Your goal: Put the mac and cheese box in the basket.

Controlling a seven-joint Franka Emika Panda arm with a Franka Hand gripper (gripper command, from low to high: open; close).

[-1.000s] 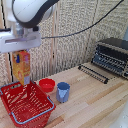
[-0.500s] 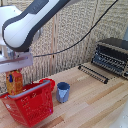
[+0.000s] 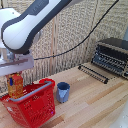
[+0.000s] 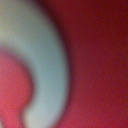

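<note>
The orange-yellow mac and cheese carton (image 3: 15, 85) stands upright, its lower part behind the rim of the red mesh basket (image 3: 36, 107) at the exterior view's left. My gripper (image 3: 13, 76) is right over the carton's top, its white-grey block above it. The fingertips are hidden, so I cannot see whether they grip the carton. The wrist view is a blur of red basket (image 4: 95, 65) and a pale grey-blue curved band (image 4: 47, 60), likely the handle.
A blue cup (image 3: 63, 92) stands on the wooden table just to the right of the basket. A black toaster oven (image 3: 112, 56) with its door folded down sits at the back right. A wicker screen forms the backdrop.
The arm has swung lower over the basket and the carton has come down with it, from above the rim to partly inside the basket. The small red bowl is now partly hidden.
</note>
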